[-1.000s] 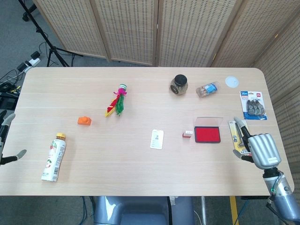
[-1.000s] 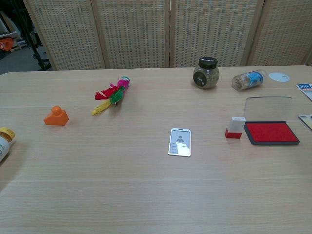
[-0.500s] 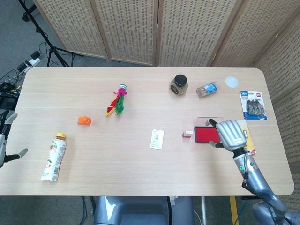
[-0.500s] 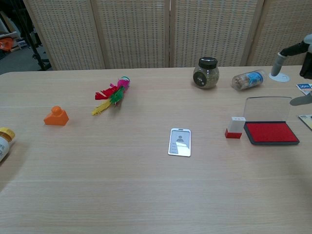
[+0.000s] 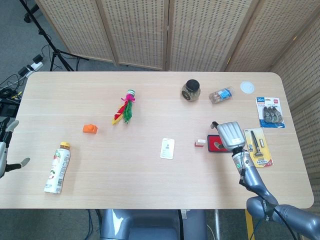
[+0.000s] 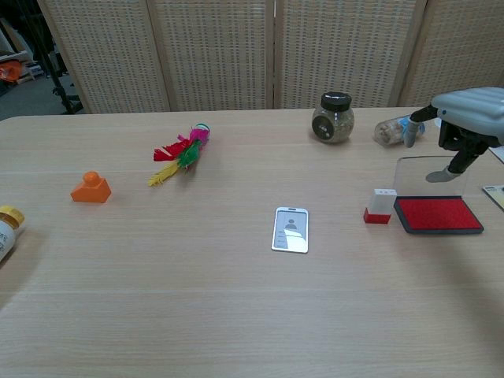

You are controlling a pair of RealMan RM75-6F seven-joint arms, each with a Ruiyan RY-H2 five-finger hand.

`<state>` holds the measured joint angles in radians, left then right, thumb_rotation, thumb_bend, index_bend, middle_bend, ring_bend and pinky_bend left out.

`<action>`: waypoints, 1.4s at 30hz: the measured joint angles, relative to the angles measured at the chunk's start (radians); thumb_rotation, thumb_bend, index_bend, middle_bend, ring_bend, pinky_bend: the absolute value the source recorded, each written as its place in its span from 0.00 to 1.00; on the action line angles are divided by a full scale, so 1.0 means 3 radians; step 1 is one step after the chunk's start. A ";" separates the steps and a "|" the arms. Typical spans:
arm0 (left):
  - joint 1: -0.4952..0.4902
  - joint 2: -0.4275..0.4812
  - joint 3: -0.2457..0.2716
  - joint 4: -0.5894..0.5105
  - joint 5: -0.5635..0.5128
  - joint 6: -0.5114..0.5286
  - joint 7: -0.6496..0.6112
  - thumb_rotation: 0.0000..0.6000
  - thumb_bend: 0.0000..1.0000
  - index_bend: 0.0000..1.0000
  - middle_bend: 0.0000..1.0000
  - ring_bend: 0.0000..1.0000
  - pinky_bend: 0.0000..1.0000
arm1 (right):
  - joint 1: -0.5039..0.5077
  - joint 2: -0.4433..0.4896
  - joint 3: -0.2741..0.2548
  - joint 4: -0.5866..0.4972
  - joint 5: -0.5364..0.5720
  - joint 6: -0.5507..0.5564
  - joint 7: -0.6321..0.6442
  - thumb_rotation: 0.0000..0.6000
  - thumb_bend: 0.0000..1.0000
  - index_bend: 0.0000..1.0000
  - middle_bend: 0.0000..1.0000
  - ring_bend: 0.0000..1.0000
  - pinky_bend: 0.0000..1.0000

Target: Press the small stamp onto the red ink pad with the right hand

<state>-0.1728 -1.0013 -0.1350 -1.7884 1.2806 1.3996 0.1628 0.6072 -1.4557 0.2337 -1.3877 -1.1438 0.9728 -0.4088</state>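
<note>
The small stamp (image 5: 200, 143) (image 6: 379, 206), white on a red base, stands upright just left of the red ink pad (image 6: 438, 214). The pad's clear lid stands open behind it. My right hand (image 5: 229, 135) (image 6: 468, 116) hovers palm down above the pad with fingers (image 6: 455, 161) hanging apart and holding nothing. It stays right of the stamp and does not touch it. In the head view it hides part of the ink pad (image 5: 215, 146). My left hand (image 5: 5, 147) sits at the table's far left edge, fingers apart and empty.
A dark-lidded jar (image 5: 190, 90), a lying plastic container (image 5: 221, 95), a white disc (image 5: 247, 87) and two blister packs (image 5: 270, 111) (image 5: 258, 146) lie around the pad. A card (image 5: 167, 148), feather toy (image 5: 125, 106), orange block (image 5: 90, 129) and drink bottle (image 5: 57, 167) lie further left.
My right hand has swung from the table's right edge leftward and down over the ink pad. The stamp and pad have not moved.
</note>
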 measured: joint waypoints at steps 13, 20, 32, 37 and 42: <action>-0.0025 -0.0012 -0.0010 0.0018 -0.0073 -0.0044 0.0022 1.00 0.00 0.00 0.00 0.00 0.00 | 0.0103 -0.0259 -0.0120 0.0363 -0.0121 -0.0056 0.0148 1.00 0.31 0.38 1.00 1.00 1.00; -0.0032 -0.0015 -0.0007 0.0021 -0.0088 -0.0058 0.0026 1.00 0.00 0.00 0.00 0.00 0.00 | 0.0144 -0.0402 -0.0181 0.0494 -0.0122 -0.0097 0.0149 1.00 0.31 0.38 1.00 1.00 1.00; -0.0035 -0.0003 -0.0011 0.0031 -0.0116 -0.0077 -0.0030 1.00 0.00 0.00 0.00 0.00 0.00 | 0.0222 -0.0586 -0.0195 0.0676 -0.0097 -0.0102 0.0052 1.00 0.34 0.39 1.00 1.00 1.00; -0.0039 0.0007 -0.0007 0.0042 -0.0117 -0.0096 -0.0058 1.00 0.00 0.00 0.00 0.00 0.00 | 0.0224 -0.0636 -0.0213 0.0728 -0.0063 -0.0114 0.0029 1.00 0.34 0.40 1.00 1.00 1.00; -0.0041 0.0010 -0.0006 0.0049 -0.0117 -0.0102 -0.0072 1.00 0.00 0.00 0.00 0.00 0.00 | 0.0230 -0.0667 -0.0215 0.0746 -0.0068 -0.0102 0.0037 1.00 0.34 0.42 1.00 1.00 1.00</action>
<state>-0.1851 -0.9982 -0.1366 -1.7737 1.2456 1.3690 0.1413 0.6762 -1.6559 0.1694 -1.1640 -1.1643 0.9422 -0.3975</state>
